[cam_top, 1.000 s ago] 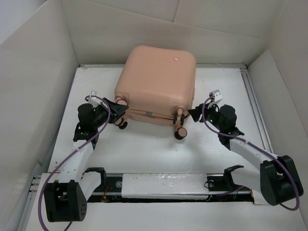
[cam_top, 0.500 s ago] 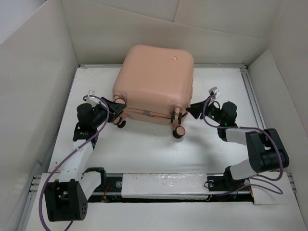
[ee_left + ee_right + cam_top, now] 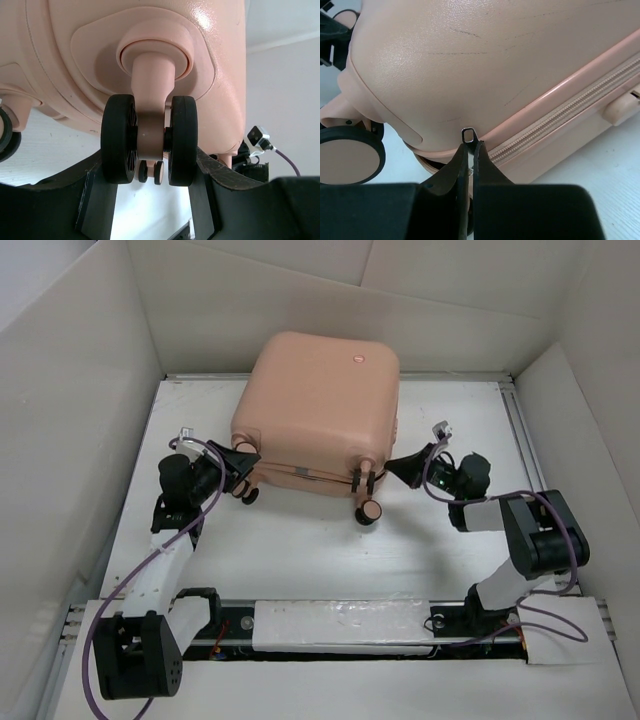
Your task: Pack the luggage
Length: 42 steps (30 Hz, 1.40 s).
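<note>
The luggage (image 3: 320, 400) is a pale peach-pink hard-shell suitcase lying closed on the white table, its caster wheels towards me. My left gripper (image 3: 243, 462) is at its near left corner, shut on a black twin caster wheel (image 3: 119, 140), with one finger against each outer face. My right gripper (image 3: 393, 467) is at the near right corner, its jaws pressed together on a small metal zipper pull (image 3: 468, 135) that sticks out just above the fingertips, beside the zipper track (image 3: 555, 122). Another caster (image 3: 370, 510) stands free at the front right.
White panel walls (image 3: 80, 420) close in the table on the left, back and right. A rail with the arm bases (image 3: 340, 625) runs along the near edge. Bare table (image 3: 300, 550) lies between the suitcase and the rail.
My right gripper has moved in to the suitcase corner and shut on the zipper pull, with its arm folding back. The suitcase has shifted slightly left. The left gripper keeps its hold.
</note>
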### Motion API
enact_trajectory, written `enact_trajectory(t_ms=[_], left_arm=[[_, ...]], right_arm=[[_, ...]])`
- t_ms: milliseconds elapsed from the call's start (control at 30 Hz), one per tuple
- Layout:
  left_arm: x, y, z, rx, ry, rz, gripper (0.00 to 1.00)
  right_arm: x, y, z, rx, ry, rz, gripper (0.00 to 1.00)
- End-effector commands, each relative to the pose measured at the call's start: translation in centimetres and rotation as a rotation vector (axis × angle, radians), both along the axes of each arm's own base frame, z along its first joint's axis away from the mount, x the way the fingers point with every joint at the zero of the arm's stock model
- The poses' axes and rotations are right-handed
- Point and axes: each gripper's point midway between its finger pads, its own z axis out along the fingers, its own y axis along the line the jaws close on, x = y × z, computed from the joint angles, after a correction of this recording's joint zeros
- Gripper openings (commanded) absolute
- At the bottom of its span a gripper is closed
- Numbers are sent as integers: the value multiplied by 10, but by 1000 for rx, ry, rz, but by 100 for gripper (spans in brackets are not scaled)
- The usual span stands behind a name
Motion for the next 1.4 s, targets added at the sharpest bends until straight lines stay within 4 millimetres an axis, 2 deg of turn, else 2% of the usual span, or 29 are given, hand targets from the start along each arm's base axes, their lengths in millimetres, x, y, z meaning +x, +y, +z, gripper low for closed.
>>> enact_trajectory(t_ms=[0, 67, 100, 133, 167, 200, 300, 333, 367, 400, 433, 467, 567, 667, 733, 800, 833, 867, 900, 933, 1033, 1067, 1100, 1200, 1233, 1267, 1300, 1333, 1367], left_arm=[[-11, -26, 72, -12, -297, -167, 0], [-11, -26, 72, -20, -292, -166, 0], [-11, -26, 72, -20, -292, -166, 0], [-11, -26, 72, -20, -292, -166, 0], [-11, -26, 72, -28, -287, -165, 0], [-11, -26, 72, -28, -287, -165, 0], [-12, -26, 73, -36, -293, -164, 0], [-12, -27, 68, -46, -275, -162, 0], [-13, -27, 66, -45, -278, -163, 0], [-13, -27, 62, -54, -264, -161, 0], [-15, -27, 65, -53, -273, -161, 0], [-14, -27, 67, -53, -283, -162, 0], [-15, -27, 63, -53, -273, -161, 0], [-16, -27, 67, -61, -286, -161, 0], [-17, -27, 63, -62, -277, -161, 0], [-18, -27, 66, -61, -286, -161, 0], [-19, -27, 61, -62, -275, -161, 0], [-19, -27, 61, -62, -275, -161, 0], [-19, -27, 61, -62, -275, -161, 0], [-19, -27, 61, -62, -275, -161, 0], [-21, -28, 57, -64, -266, -171, 0], [-21, -28, 59, -63, -276, -171, 0], [-21, -28, 55, -63, -267, -171, 0], [-21, -28, 55, -56, -272, -172, 0], [-21, -28, 56, -56, -268, -172, 0], [-21, -28, 56, -56, -268, -172, 0], [-21, -28, 56, -56, -268, -172, 0], [-21, -28, 56, -56, -268, -172, 0], [-21, -28, 56, -56, -268, -172, 0]], right_arm=[[-30, 16, 44, 61, -152, 78, 0], [-35, 15, 45, 48, -163, 29, 0], [-41, 14, 29, 23, -94, 13, 0], [-47, 13, 41, -6, -160, -11, 0], [-54, 20, 38, -28, -150, -13, 0], [-51, 15, 34, -51, -131, -84, 0], [-65, 15, 32, -101, -90, -199, 0], [-72, 13, 17, -128, -46, -220, 0], [-78, 9, 26, -113, -69, -255, 0], [-85, 7, 11, -137, -38, -301, 0], [-91, 7, 7, -131, -34, -309, 0], [-98, 8, 15, -102, -65, -312, 0], [-116, 17, 2, -93, -59, -301, 0], [-134, 41, 0, -103, -97, -205, 0], [-136, 57, -17, -174, -63, -159, 0], [-143, 80, -9, -152, -82, -106, 0], [-147, 91, -26, -195, -55, -68, 0], [-161, 105, -31, -205, -53, -12, 0], [-162, 114, -30, -205, -56, -11, 0], [-165, 124, -46, -242, -38, 6, 0], [-176, 149, -49, -241, -37, -12, 0], [-178, 151, -62, -262, -20, -25, 0], [-185, 159, -58, -244, -33, -23, 0], [-176, 144, -46, -179, -18, -147, 0], [-170, 134, -40, -154, -10, -205, 0], [-171, 117, -54, -202, 15, -237, 0], [-169, 107, -35, -129, 42, -274, 0], [-168, 97, -34, -123, 65, -307, 0], [-164, 80, -38, -127, 85, -371, 6]])
